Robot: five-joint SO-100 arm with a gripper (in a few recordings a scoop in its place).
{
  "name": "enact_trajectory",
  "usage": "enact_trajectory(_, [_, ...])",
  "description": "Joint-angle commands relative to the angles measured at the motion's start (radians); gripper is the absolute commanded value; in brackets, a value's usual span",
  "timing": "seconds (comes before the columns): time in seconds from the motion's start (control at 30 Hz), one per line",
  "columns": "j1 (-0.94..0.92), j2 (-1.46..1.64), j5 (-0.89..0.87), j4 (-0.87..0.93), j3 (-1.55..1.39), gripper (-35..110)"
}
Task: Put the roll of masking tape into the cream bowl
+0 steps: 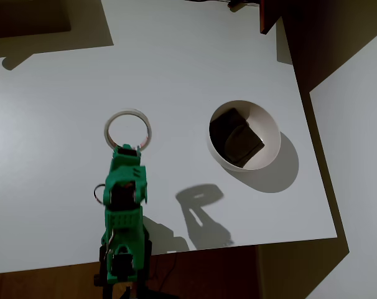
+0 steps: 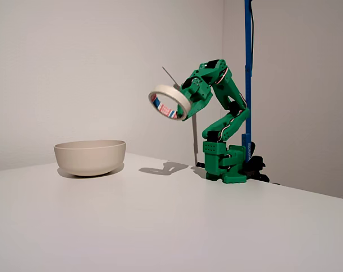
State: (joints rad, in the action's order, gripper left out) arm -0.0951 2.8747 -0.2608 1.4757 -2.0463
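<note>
The roll of masking tape (image 1: 129,129) (image 2: 169,101) is a cream ring with a red-blue mark on its inner rim. It hangs tilted in the air, high above the table, held at its near rim by my green gripper (image 1: 130,149) (image 2: 187,102), which is shut on it. The cream bowl (image 1: 272,128) (image 2: 90,157) stands on the white table, to the right of the roll in the overhead view and to the left of it in the fixed view. A dark squarish patch (image 1: 236,137) lies inside the bowl.
The white table (image 1: 64,205) ends near the arm's base and just right of the bowl. A blue vertical pole (image 2: 248,68) stands behind the arm's base. A dark object (image 1: 269,15) sits at the table's far right corner.
</note>
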Motion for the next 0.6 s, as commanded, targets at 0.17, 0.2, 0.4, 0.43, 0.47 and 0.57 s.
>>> enact_trajectory(0.17, [-0.356,0.071,0.038,-0.040,0.083,-8])
enact_trajectory(0.2, [-0.393,0.037,0.041,-0.051,0.110,-8])
enact_trajectory(0.4, [-0.577,-0.161,0.051,-0.133,0.285,-8])
enact_trajectory(0.43, [-0.600,-0.199,0.051,-0.146,0.322,-8])
enact_trajectory(0.47, [-0.621,-0.242,0.051,-0.156,0.360,-8])
enact_trajectory(0.57, [-0.681,-0.373,0.048,-0.189,0.472,-8])
